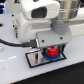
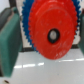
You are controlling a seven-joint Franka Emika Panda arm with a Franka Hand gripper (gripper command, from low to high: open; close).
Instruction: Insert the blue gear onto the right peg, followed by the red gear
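Observation:
In the exterior view my gripper (image 1: 51, 50) hangs low over the grey black-bordered plate (image 1: 34, 59). The red gear (image 1: 51, 51) sits between its fingers, right above the blue gear (image 1: 49, 57), which lies on the plate. In the wrist view the red gear (image 2: 54, 31) fills the middle with its centre hole facing the camera. The blue gear's (image 2: 26, 31) teeth show around its rim behind it. The fingers (image 2: 10, 42) stand open at either side of the red gear's rim and do not grip it. The left peg is in view on the plate, and the right peg's tip shows in the red gear's hole.
The white arm body (image 1: 37, 20) fills the upper part of the exterior view. A black cable (image 1: 12, 44) runs across the white table towards the exterior view's left. A dark object (image 1: 4, 11) stands at the back on that side.

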